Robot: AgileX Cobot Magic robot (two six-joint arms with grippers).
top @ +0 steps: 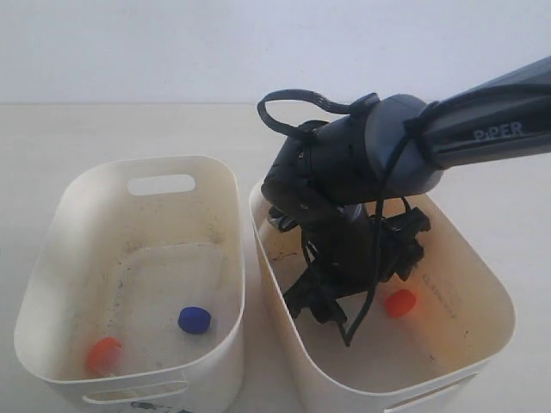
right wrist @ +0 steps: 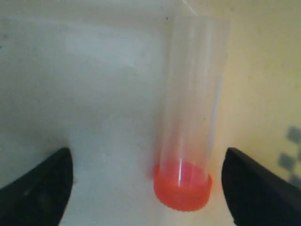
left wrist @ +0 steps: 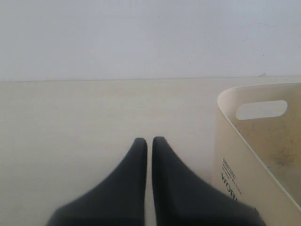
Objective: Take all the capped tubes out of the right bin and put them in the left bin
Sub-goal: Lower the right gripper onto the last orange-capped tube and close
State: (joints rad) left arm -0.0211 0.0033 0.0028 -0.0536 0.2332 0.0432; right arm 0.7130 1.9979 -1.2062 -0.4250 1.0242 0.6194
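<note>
Cream-white oval left bin (top: 60, 215) holds an orange-capped clear tube (top: 104, 354) and a blue-capped tube (top: 195, 320); beside it, in the yellowish right bin (top: 482, 292), my right fingers (right wrist: 42, 188) straddle another orange-capped tube (right wrist: 188, 141), spread wide; left fingers (left wrist: 136, 179) closed

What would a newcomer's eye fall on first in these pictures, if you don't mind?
Probably the black right arm bent down into the right bin, the right fingers open on either side of an orange-capped tube without touching it. Then the bright orange cap and blue cap low in the left bin. The left fingers sit shut over the table.
</note>
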